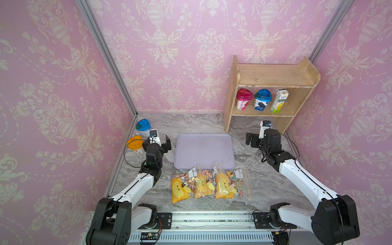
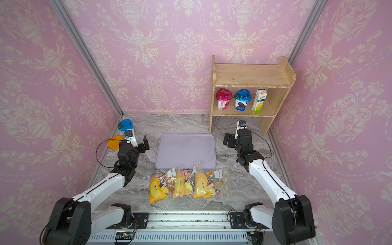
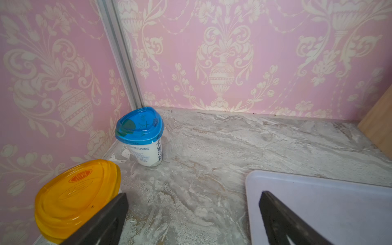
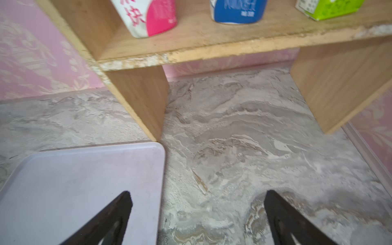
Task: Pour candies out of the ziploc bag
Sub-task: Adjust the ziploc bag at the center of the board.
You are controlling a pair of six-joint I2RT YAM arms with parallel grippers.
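Candies packed in three zip bags, lying in a row on table, tops touching near edge of tray. Left gripper spread wide, holding nothing, between tray and orange-lidded cup. Right gripper equally wide, empty, near shelf.

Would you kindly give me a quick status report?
Left pincer, right pincer open, empty. Three candy bags lie untouched by the tray. Nothing in the way.
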